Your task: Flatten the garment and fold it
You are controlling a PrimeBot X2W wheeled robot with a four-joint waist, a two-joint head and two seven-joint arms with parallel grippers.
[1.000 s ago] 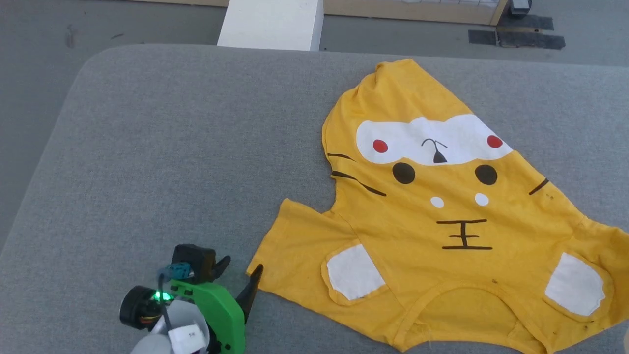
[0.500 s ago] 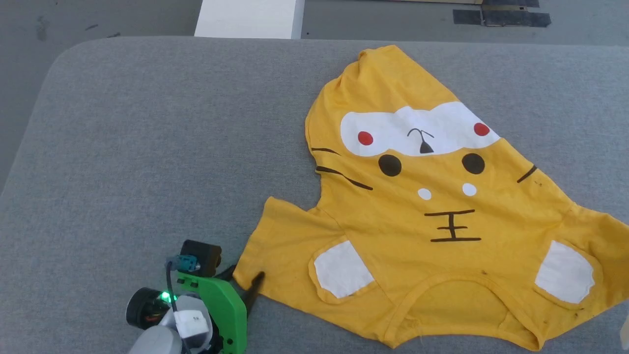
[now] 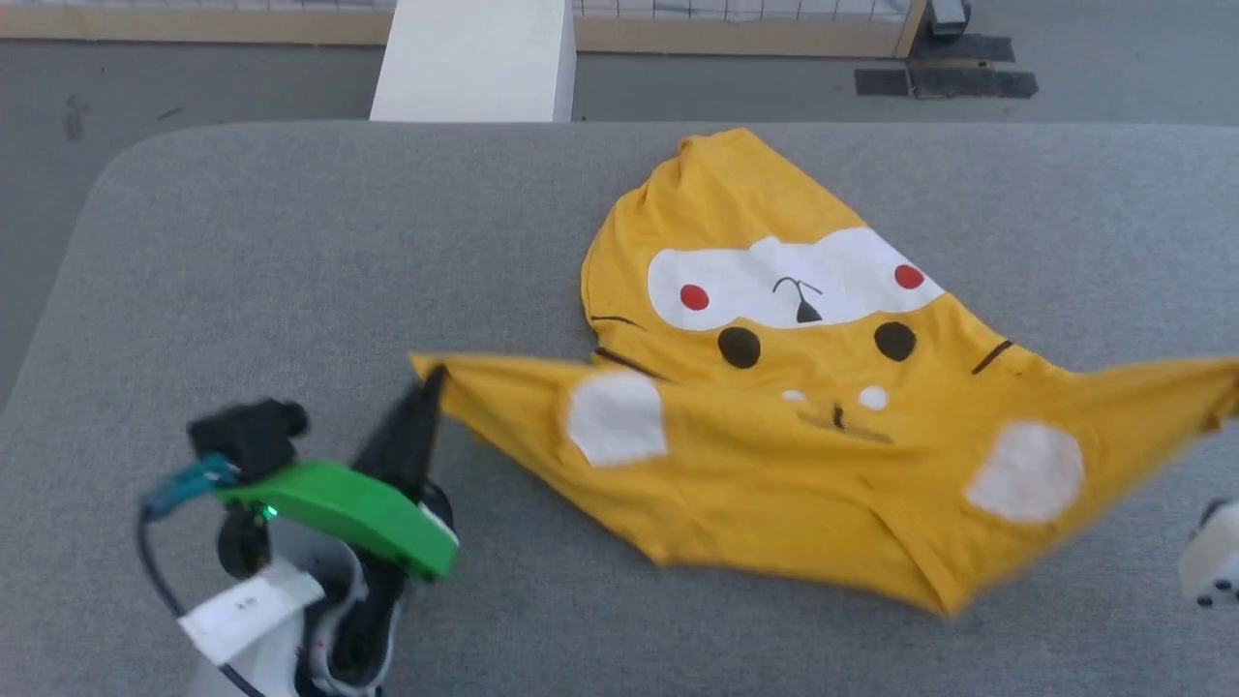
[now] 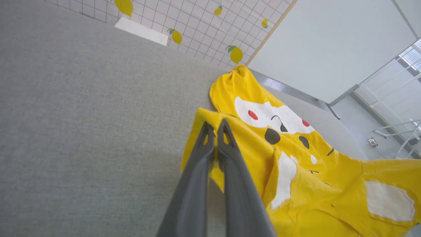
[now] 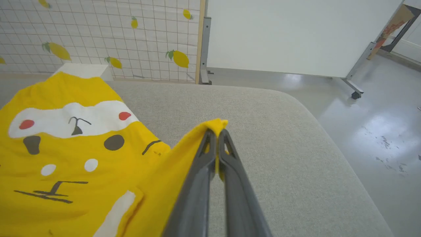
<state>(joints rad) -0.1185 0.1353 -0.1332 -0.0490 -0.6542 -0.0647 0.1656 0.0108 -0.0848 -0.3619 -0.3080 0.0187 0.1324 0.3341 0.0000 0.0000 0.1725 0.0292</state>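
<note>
L gripper (image 4: pixel 215 124) clamped on garment (image 3: pixel 774 474) sleeve tip. R gripper (image 5: pixel 217 132) pinched shut on opp. sleeve. Cloth taut btwn both, far end lying on grey table (image 3: pixel 290 271).

Yellow garment (image 4: pixel 253 148) edge pinched in left pincer (image 4: pixel 215 124) (face print up), grey pad (image 4: pixel 82 115).
</note>
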